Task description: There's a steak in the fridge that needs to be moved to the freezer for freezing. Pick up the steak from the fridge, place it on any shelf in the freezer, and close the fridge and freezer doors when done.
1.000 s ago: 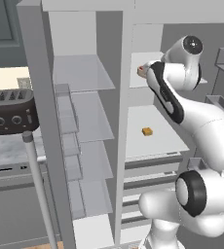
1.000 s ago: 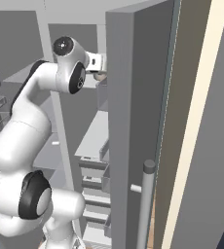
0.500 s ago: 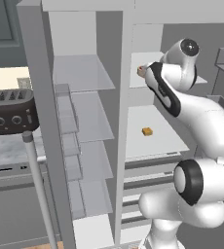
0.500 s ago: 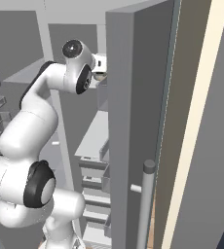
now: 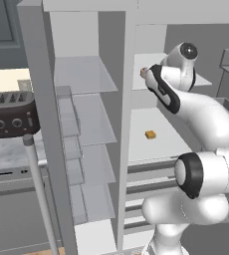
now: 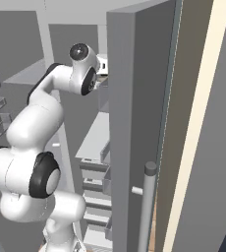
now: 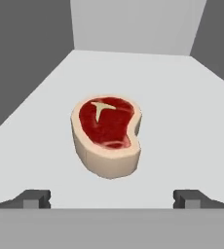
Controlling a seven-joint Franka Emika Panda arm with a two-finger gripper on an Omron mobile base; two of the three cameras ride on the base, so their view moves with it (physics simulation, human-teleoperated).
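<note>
Gripper (image 7: 112, 199) fingertips spread wide, mostly cut off; kidney-shaped red steak (image 7: 107, 133), tan rim, flat on smooth white fridge shelf (image 7: 182, 107).

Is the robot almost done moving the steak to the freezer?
Not yet. Both doors are open, so that part looks done. The open gripper is lined up just short of the steak, which lies on the fridge shelf. Grabbing it, putting it on a freezer shelf and closing both doors are left.

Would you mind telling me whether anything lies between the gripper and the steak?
Nothing does. In the hand view, only bare white shelf separates the open gripper from the steak, which lies flat just ahead of the fingertips.
</note>
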